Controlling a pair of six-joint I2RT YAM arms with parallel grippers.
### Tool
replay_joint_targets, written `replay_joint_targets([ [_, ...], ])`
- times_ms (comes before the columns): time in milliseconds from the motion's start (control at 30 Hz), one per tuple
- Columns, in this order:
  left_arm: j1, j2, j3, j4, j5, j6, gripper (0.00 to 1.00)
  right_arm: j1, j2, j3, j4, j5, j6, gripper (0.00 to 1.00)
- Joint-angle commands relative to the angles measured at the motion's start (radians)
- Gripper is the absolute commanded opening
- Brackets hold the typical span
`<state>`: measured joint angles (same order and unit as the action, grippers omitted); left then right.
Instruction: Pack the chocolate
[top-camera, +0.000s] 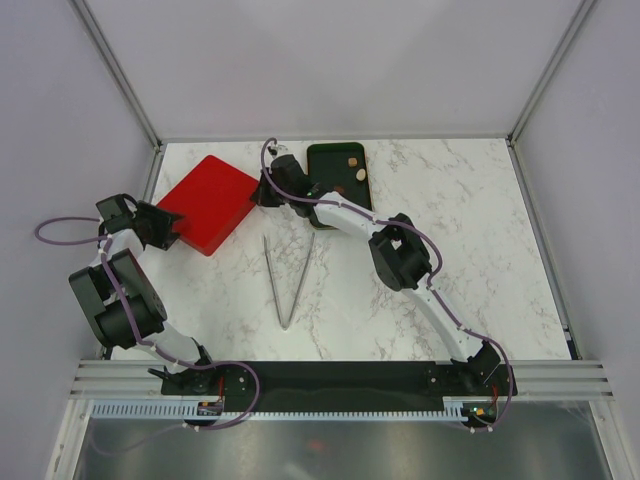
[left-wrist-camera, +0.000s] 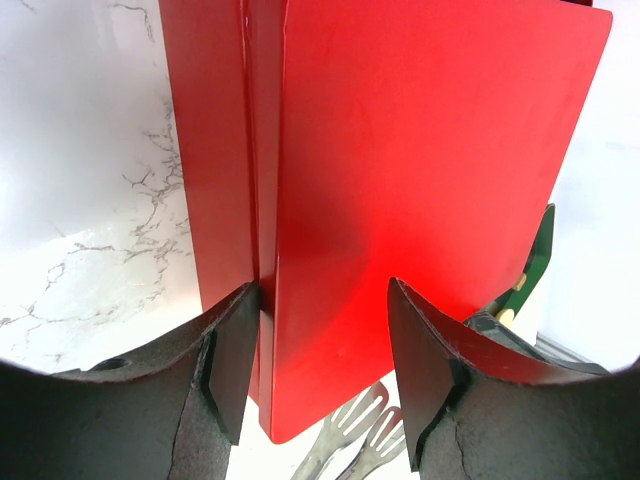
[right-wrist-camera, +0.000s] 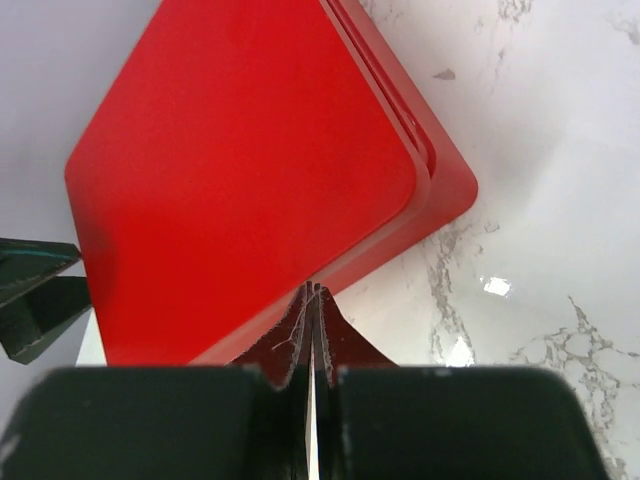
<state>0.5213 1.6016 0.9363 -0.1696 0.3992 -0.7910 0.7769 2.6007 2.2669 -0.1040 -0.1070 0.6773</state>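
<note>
At least 3 chocolates (top-camera: 356, 167) lie on the tray (top-camera: 325, 160) near the right claw (top-camera: 263, 193).

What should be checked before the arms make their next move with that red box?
1. Lid of the flat square red box: closed, so nothing can go in. Not ok.
2. Left gripper: fingers apart, astride a corner of the box. Firm hold: cannot tell.
3. Right gripper: shut, tip at the box's edge, holding nothing. Ok.
4. Small chocolates: at least three lie on the dark green tray to the right of the box. Ok, but the right arm hides part of the tray.
5. Long metal tongs: flat on the white marble table, apart from the box, in neither gripper. Ok.
</note>
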Motion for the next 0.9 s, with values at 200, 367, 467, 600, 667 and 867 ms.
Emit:
replay_joint_targets([
  [200, -0.004, -0.017, 0.004, 0.010, -0.005, 0.007, 0.61, 0.004, 0.042, 0.075, 0.072, 0.010, 0.033, 0.00],
  [367, -0.003, -0.014, 0.012, 0.010, -0.005, 0.006, 0.61, 0.001, 0.053, 0.086, 0.072, 0.009, 0.033, 0.00],
  [467, -0.004, -0.014, 0.012, 0.012, -0.005, 0.006, 0.61, 0.001, 0.044, 0.080, 0.072, 0.009, 0.028, 0.00],
  [600, -0.004, -0.014, 0.009, 0.010, -0.010, 0.007, 0.61, 0.001, 0.024, 0.068, 0.073, 0.007, 0.013, 0.00],
  [667, -0.003, -0.014, 0.009, 0.009, -0.010, 0.007, 0.61, 0.001, 0.010, 0.057, 0.075, 0.009, 0.004, 0.00],
  [867, -0.004, -0.017, 0.012, 0.010, -0.011, 0.006, 0.61, 0.001, -0.007, 0.026, 0.072, 0.016, -0.005, 0.00],
])
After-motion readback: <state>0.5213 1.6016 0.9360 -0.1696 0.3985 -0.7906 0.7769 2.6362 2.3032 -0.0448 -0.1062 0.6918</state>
